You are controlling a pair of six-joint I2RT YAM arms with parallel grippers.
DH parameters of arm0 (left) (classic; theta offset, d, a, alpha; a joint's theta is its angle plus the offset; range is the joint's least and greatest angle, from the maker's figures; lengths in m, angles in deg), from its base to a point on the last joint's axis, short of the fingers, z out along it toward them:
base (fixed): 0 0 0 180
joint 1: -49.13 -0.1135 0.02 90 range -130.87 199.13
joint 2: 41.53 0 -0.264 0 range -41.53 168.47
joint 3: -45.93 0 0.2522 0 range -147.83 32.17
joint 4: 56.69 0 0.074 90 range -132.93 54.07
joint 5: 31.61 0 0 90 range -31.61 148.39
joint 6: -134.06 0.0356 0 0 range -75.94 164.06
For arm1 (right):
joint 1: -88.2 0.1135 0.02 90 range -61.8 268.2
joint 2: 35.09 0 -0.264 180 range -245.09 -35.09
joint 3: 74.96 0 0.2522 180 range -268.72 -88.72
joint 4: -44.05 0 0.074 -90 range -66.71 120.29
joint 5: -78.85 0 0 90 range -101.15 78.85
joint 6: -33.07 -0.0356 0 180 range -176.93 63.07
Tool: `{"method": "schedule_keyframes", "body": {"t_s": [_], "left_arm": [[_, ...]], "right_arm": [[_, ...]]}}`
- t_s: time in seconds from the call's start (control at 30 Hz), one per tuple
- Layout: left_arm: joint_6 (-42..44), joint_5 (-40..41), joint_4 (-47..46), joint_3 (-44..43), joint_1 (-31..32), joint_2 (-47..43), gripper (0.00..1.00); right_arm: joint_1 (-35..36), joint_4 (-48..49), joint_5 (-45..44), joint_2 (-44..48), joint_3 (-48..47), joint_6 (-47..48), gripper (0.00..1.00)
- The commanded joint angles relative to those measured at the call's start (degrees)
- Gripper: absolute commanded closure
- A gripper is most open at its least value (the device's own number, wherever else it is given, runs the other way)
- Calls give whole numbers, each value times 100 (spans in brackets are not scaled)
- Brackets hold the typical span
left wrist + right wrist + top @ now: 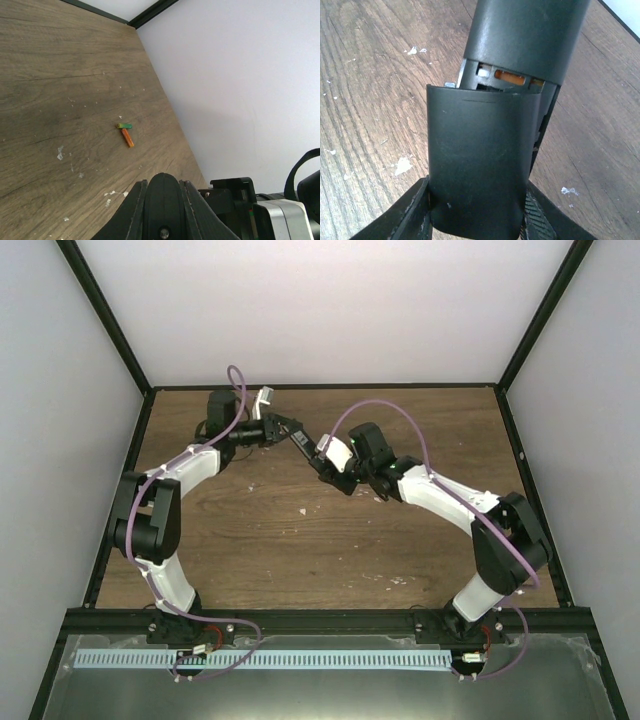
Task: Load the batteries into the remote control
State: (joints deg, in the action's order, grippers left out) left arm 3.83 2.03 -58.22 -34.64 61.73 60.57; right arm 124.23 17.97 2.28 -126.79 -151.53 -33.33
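Note:
The remote control [299, 439] hangs above the back of the table between both grippers. My left gripper [277, 428] is shut on one rounded end of the remote control [162, 200], with its jaws tight against both sides. In the right wrist view, my right gripper [476, 186] is around a black cover piece [477, 165] lying over the back of the remote control [520, 35]. An orange battery [509, 76] shows in the gap above the cover. Another orange battery and a green one lie loose on the wood near the back wall.
The wooden table [300, 540] is flecked with pale chips [402, 165]. A black frame rail [320, 387] and white walls close the back and sides. Both arms arch in from the near edge, the right arm [450, 500] across the middle right.

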Motion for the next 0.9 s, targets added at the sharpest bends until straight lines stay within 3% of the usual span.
{"method": "schedule_keyframes", "body": {"t_s": [0.0,0.37,0.87], "left_arm": [[-6,441,-373,-304,-260,82,100],[44,527,-263,-313,-405,73,100],[237,543,7,-99,-1190,-511,100]], "right_arm": [[18,-641,-12,-167,239,277,62],[18,-595,-311,-216,337,329,62],[-430,-874,-899,-331,312,-53,64]]}}
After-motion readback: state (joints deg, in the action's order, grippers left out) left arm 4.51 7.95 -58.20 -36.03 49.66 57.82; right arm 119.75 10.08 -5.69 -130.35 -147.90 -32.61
